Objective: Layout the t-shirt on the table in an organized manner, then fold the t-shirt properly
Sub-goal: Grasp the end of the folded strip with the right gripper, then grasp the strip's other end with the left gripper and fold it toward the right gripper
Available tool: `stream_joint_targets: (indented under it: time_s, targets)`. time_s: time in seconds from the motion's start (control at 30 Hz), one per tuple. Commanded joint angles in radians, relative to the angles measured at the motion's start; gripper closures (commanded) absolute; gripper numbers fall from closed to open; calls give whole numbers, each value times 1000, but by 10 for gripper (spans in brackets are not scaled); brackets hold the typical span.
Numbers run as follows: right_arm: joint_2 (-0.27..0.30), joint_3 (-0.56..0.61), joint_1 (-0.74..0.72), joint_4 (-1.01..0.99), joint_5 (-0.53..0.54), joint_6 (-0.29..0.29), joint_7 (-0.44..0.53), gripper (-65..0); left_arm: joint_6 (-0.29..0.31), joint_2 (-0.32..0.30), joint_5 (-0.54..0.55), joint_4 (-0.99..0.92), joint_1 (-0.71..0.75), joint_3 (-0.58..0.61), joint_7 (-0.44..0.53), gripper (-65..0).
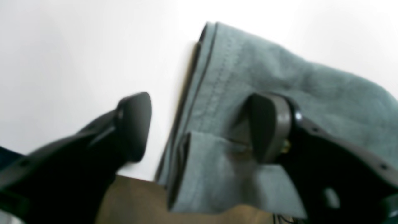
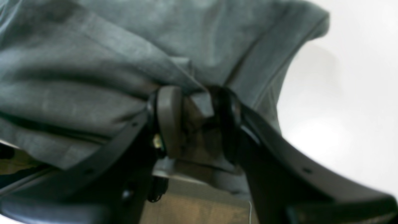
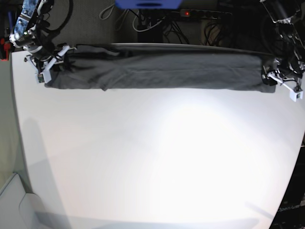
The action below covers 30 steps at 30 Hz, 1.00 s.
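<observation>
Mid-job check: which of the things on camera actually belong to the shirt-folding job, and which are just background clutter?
Belongs to the job:
- t-shirt, stretched along the far table edge
- table
- right gripper, part open around t-shirt cloth
- left gripper, open astride the other end's hem

Just lying about:
- cables behind the table
- power strip with a red light

T-shirt [image 3: 162,69]: dark charcoal-grey, thin soft cloth, stretched into a long narrow band along the table's far edge, running nearly the full width, with lengthwise creases and a small dip in its near hem toward the left of the base view. One end bunched; stitched hem visible at the end seen in the left wrist view [image 1: 224,93]. Table [image 3: 157,162]: broad, smooth white top, rounded corners, a little wider than the shirt.
</observation>
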State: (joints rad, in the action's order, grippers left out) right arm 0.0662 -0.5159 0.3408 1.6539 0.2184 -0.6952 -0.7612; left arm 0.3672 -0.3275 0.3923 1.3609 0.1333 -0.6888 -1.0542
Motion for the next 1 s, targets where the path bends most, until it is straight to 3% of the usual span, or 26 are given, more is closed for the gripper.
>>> stream_joint_targets:
  time_s: [0.0, 0.23, 0.5, 0.63, 0.97]
  targets:
    - [-1, 6, 8, -11, -43, -3, -68, -224, 3, 0, 6, -7, 6, 30, -47, -380]
    - [-1, 6, 8, -11, -43, -3, -68, -224, 3, 0, 6, -7, 2, 71, -48, -3]
    - [-1, 6, 8, -11, -43, -3, -68, -224, 3, 0, 7, 27, 1, 70, -56, -1]
    - [-1, 6, 8, -11, -43, -3, -68, -224, 0, 38, 7, 183, 16, 65, -70, -1]
    - [-3, 6, 8, -11, -43, -3, -68, -224, -12, 136, -5, 570, 32, 68, -234, -1]
